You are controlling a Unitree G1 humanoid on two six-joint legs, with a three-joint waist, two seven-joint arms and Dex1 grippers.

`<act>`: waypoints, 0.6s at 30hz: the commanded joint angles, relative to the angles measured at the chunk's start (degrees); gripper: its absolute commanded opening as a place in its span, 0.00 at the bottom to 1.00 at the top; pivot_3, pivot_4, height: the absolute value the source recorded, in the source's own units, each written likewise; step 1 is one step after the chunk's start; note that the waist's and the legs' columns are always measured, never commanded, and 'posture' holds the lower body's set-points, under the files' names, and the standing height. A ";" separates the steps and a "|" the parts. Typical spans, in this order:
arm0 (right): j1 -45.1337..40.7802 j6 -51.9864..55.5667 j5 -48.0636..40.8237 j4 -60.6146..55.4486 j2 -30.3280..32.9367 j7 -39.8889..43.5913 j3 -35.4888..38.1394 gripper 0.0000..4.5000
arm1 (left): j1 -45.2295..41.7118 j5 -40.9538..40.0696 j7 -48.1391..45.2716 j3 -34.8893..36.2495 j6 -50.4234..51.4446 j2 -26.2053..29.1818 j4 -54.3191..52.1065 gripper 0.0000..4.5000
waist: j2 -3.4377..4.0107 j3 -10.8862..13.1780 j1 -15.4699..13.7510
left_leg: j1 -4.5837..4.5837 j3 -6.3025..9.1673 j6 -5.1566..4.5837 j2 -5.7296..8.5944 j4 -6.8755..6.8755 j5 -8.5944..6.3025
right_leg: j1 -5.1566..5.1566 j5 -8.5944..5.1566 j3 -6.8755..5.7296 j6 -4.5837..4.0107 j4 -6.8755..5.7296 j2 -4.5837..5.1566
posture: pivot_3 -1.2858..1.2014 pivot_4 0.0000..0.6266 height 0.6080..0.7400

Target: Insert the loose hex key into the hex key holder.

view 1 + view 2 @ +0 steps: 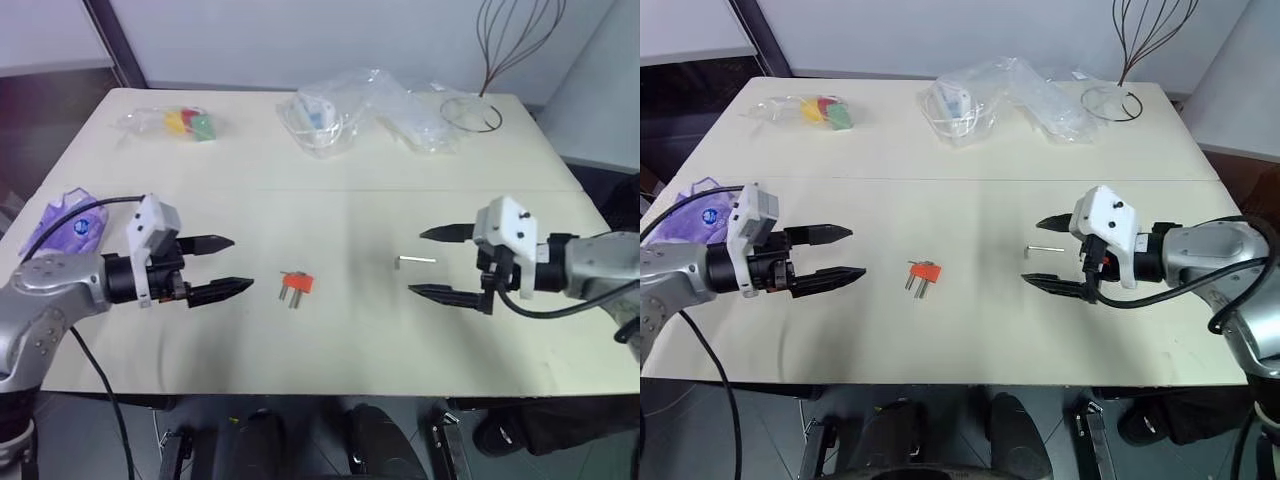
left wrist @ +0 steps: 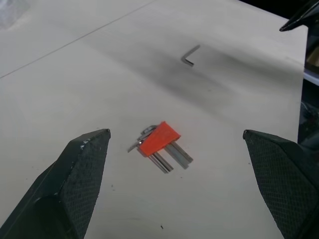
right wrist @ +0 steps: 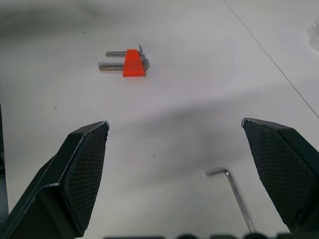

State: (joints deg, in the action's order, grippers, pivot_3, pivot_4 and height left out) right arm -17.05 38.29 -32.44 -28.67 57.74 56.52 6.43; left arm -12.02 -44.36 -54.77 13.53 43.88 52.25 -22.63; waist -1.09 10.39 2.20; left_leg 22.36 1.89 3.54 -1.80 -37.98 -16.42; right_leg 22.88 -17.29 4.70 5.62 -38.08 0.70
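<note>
1. Right now, nothing is picked up yet, so the job looks like it is at the very start.
2. The left gripper hangs over the table with its two black fingers spread wide and nothing between them.
3. The right gripper is also spread wide and holds nothing.
4. The loose hex key lies flat on the table, just in front of the right gripper's fingertips and not touching them.
5. The hex key holder is a small orange block with a few metal keys sticking out. It lies flat between the two grippers, closer to the left one.
6. The key and the holder are well apart.
7. I think the next move is for the right gripper to go down and pinch the thin key. That is hard, because the key is tiny and flat on the table.
8. The left gripper will likely need to hold the holder still.
</note>
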 commanded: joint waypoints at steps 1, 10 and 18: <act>-1.94 -3.34 3.38 0.48 -5.17 -2.86 -5.47 1.00 | -0.06 2.32 2.02 -0.91 -2.86 -1.92 -0.55 0.99 | -0.01 -0.01 0.02 | -0.01 0.00 0.00 0.00 -0.01 0.00 | -0.01 0.00 0.00 0.00 0.00 0.00 | 0.52 0.24 1.00; -8.21 -13.35 17.96 15.65 -23.58 -9.21 -22.67 1.00 | 2.10 5.93 2.53 -3.37 -5.26 -4.16 -0.63 0.99 | -0.01 0.00 0.30 | 0.08 -0.01 0.00 0.00 0.00 0.00 | 0.18 0.01 0.02 0.00 -0.09 -0.03 | 0.52 0.24 1.00; -12.01 -22.40 25.96 30.82 -32.17 -9.27 -28.39 1.00 | 3.78 6.64 2.57 -2.21 -5.77 -4.19 -1.31 0.99 | -0.01 0.00 0.14 | 0.11 -0.04 0.01 0.01 -0.04 0.01 | 0.21 0.02 0.00 0.01 -0.13 0.06 | 0.52 0.24 1.00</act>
State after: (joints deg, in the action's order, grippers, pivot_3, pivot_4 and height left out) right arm -28.01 18.10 -7.36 1.90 26.10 47.03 -22.13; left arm -8.39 -37.69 -52.22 9.91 39.16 47.74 -22.37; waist -1.11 10.39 2.34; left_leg 22.47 1.86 3.55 -1.79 -38.01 -16.41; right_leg 23.10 -17.27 4.70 5.63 -38.22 0.76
